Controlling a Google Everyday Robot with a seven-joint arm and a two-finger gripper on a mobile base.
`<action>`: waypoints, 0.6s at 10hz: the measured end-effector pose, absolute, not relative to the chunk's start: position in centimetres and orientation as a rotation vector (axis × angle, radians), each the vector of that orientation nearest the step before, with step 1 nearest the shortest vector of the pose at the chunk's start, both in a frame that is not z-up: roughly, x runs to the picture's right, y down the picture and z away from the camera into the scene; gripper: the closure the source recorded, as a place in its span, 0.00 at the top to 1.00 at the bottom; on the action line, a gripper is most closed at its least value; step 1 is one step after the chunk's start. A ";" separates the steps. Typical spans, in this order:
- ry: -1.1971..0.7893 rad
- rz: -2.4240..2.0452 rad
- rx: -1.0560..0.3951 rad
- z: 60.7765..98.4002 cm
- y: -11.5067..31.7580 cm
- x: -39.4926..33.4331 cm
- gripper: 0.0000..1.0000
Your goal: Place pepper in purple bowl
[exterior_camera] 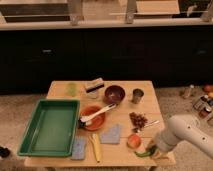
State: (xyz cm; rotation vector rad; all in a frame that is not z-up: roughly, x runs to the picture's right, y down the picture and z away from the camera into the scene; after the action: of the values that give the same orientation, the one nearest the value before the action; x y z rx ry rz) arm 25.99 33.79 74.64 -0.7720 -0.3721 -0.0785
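Note:
The green pepper [142, 153] lies at the table's front right edge, just right of a round red-orange fruit [134, 140]. My gripper [152, 149] is down at the pepper's right end, on the end of the white arm [182, 132] that reaches in from the right. The gripper hides part of the pepper. The purple bowl [114, 93] stands upright at the back middle of the table, well away from the gripper, and looks empty.
An orange bowl [93, 119] with a white utensil [98, 114], a metal cup [138, 95], a green tray [51, 126] at left, a yellow utensil [96, 146], a grey cloth [111, 134], a dark cluster [138, 120] and a green cup [72, 88] share the wooden table [150, 107].

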 end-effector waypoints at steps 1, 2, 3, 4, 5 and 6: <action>-0.380 -0.077 -0.774 74.6 33.8 25.9 0.19; -0.388 -0.078 -0.776 74.6 33.8 25.9 0.08; -0.395 -0.081 -0.776 74.6 33.8 25.8 0.03; -0.405 -0.092 -0.774 74.5 33.7 25.6 0.00; -0.413 -0.099 -0.771 74.3 33.6 25.5 0.00; -0.418 -0.105 -0.767 74.1 33.5 25.4 0.00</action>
State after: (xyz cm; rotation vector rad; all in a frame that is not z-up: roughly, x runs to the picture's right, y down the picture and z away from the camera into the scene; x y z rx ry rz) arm 25.41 33.46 74.15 -0.7674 -0.4177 -0.1053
